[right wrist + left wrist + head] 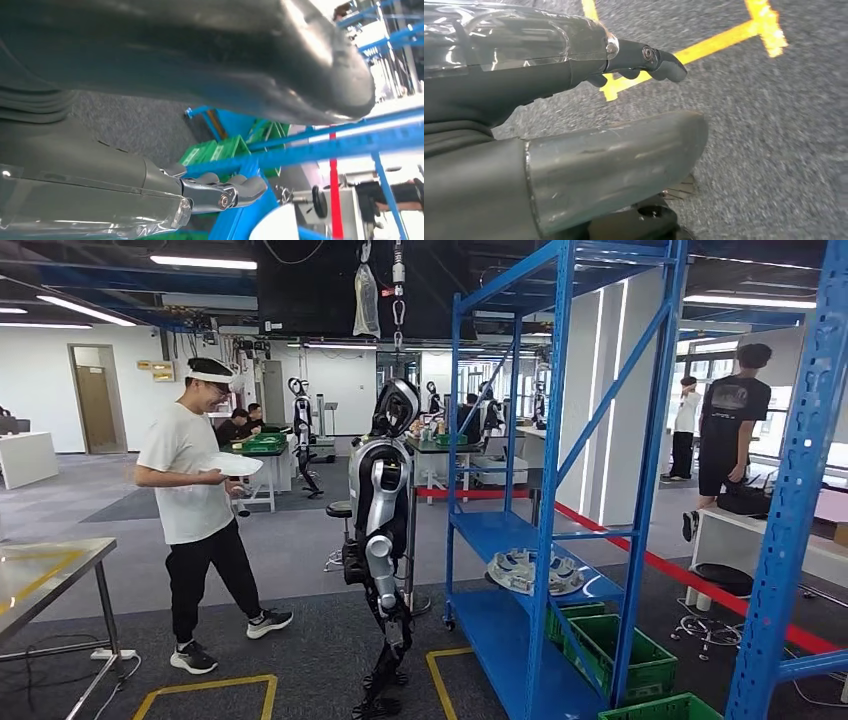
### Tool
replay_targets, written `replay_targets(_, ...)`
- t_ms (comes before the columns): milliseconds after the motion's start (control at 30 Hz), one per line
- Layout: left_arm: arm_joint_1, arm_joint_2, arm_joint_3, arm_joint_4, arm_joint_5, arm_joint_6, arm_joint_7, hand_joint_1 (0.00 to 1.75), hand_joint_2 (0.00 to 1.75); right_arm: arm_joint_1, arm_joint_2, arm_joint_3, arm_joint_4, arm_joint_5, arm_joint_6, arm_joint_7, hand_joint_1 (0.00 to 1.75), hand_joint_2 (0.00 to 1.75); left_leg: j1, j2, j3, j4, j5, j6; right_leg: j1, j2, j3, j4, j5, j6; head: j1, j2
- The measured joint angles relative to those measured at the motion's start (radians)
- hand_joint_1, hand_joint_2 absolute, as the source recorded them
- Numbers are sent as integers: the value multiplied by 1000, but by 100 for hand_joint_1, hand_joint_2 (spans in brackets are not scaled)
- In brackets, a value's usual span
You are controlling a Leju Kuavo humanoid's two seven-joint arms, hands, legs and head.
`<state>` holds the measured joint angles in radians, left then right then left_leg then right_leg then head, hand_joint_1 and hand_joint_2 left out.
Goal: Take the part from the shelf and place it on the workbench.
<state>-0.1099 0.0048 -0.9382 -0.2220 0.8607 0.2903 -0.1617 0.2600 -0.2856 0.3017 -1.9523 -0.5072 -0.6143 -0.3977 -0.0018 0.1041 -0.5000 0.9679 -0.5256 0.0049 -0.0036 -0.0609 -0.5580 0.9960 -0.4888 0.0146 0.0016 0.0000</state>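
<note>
The part (533, 571), a round grey-white piece, lies on the middle shelf of the blue rack (548, 490) at the right in the head view. The steel workbench (40, 570) stands at the far left. My left hand (624, 105) hangs over grey carpet with yellow floor tape; its thumb and dark fingers (644, 57) are apart and hold nothing. My right hand (210, 125) hangs beside the blue rack (320, 145), thumb and fingers (220, 192) apart with nothing between them. A white rounded edge (274, 226) shows just past the fingers.
A person (200, 510) holding a white disc (230, 464) stands between the workbench and another humanoid robot (382, 540), which is right beside the rack. Green crates (610, 645) sit on the floor beside the rack. More people stand at the back right.
</note>
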Motion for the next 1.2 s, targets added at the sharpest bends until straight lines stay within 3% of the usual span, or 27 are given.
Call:
replay_targets(33,-1,-1,0,0,-2,0,0,0,0,1,0,-2,3,-7,1,0,0,0,-1,8,3,0,-3,-4,4,-4,7,-14,-2,-6,0,0)
replay_targets(100,-3,-3,-1,0,-5,0,0,0,0,5,0,-7,10,-19,7,-1,0,0,0,19,10,1,-10,-14,5,16,8,-17,-2,-17,0,0)
replay_targets(167,-4,-4,-4,-1,-6,0,0,0,0,7,0,-14,17,-31,15,-4,0,0,6,-33,3,32,-37,-23,1,33,14,-23,2,-27,0,0)
replay_targets(233,-3,-5,-7,-1,-7,0,0,0,0,6,0,-19,26,-39,21,-8,0,0,10,-102,-49,144,-96,-28,-1,51,18,-25,3,-35,-1,0)
replay_targets(300,1,-5,-9,-1,-7,0,0,0,0,5,1,-22,38,-47,25,-9,0,0,10,-112,-120,272,-139,-28,1,76,18,-23,1,-39,-1,0)
replay_targets(333,2,-6,-11,-1,-7,0,0,0,0,5,1,-23,45,-51,26,-10,0,0,10,-112,-141,297,-133,-28,2,90,18,-22,0,-40,-1,0)
replay_targets(400,3,-6,-17,-1,-7,0,0,0,0,6,1,-26,58,-57,29,-11,0,0,10,-121,-130,236,-68,-23,2,119,20,-17,-4,-39,-1,0)
replay_targets(467,3,-5,-23,-1,-8,0,0,0,0,6,1,-30,67,-63,31,-13,0,0,14,-179,-84,112,3,-15,1,147,20,-8,-11,-32,-1,0)
replay_targets(533,3,-5,-25,-1,-8,1,0,0,0,6,2,-34,76,-67,34,-15,0,0,16,-225,-56,46,20,-11,-4,174,13,-2,-15,-20,-1,0)
replay_targets(567,3,-5,-25,0,-8,1,0,0,0,8,2,-36,80,-68,34,-16,0,0,15,-225,-51,40,15,-8,-7,189,9,-1,-15,-13,-1,0)
replay_targets(600,3,-5,-25,0,-8,1,0,0,0,11,2,-39,85,-69,34,-16,0,0,14,-208,-47,35,15,-5,-11,205,5,-2,-13,-6,-1,0)
replay_targets(633,3,-6,-25,0,-8,1,0,0,0,15,3,-41,88,-70,34,-17,0,0,14,-191,-43,29,16,0,-12,202,2,1,-16,0,0,0)
replay_targets(700,2,-7,-25,0,-8,0,0,0,0,18,2,-45,96,-75,35,-17,0,0,15,-151,-34,17,18,10,-9,150,-27,56,-51,9,1,0)
replay_targets(767,4,-8,-26,0,-9,0,0,0,0,18,1,-47,106,-83,39,-18,0,0,11,-107,-29,14,14,16,-7,85,-90,180,-112,16,2,0)
replay_targets(800,5,-8,-26,0,-9,0,1,0,0,20,1,-48,113,-87,41,-19,0,0,10,-87,-29,14,11,17,-8,72,-121,239,-134,19,2,0)
replay_targets(833,5,-7,-26,0,-9,0,2,0,0,24,2,-48,121,-90,43,-20,0,0,9,-68,-27,14,8,16,-9,67,-137,269,-137,21,1,0)
replay_targets(867,5,-7,-26,0,-10,0,3,0,0,28,2,-48,129,-92,44,-21,0,0,9,-52,-25,14,5,14,-9,63,-135,262,-121,22,1,0)
replay_targets(900,3,-6,-26,0,-12,0,5,0,0,30,2,-49,138,-94,45,-22,0,0,9,-38,-22,14,1,12,-9,57,-112,219,-89,21,1,0)
replay_targets(967,0,-8,-28,0,-15,0,8,0,0,31,3,-50,156,-106,50,-23,0,0,7,-15,-12,14,-7,6,-3,23,-38,82,-25,12,1,0)
replay_targets(1033,-3,-9,-32,0,-17,2,9,0,0,25,2,-51,187,-127,64,-24,0,0,3,1,-6,16,-13,-2,6,-8,5,2,-9,0,1,0)
replay_targets(1100,-4,-10,-34,0,-17,3,7,0,0,16,2,-55,240,-151,88,-27,0,0,2,18,-1,15,-17,-11,10,0,8,-9,-15,-10,0,0)
replay_targets(1133,-6,-11,-36,0,-17,4,6,0,0,9,1,-57,276,-164,103,-29,0,0,4,10,2,17,-22,-16,9,8,10,-13,-13,-15,0,0)
replay_targets(1200,-8,-12,-43,-1,-17,4,1,0,0,-18,1,-60,372,-193,150,-36,0,0,9,-50,-12,60,-53,-25,2,26,17,-22,-7,-26,1,0)
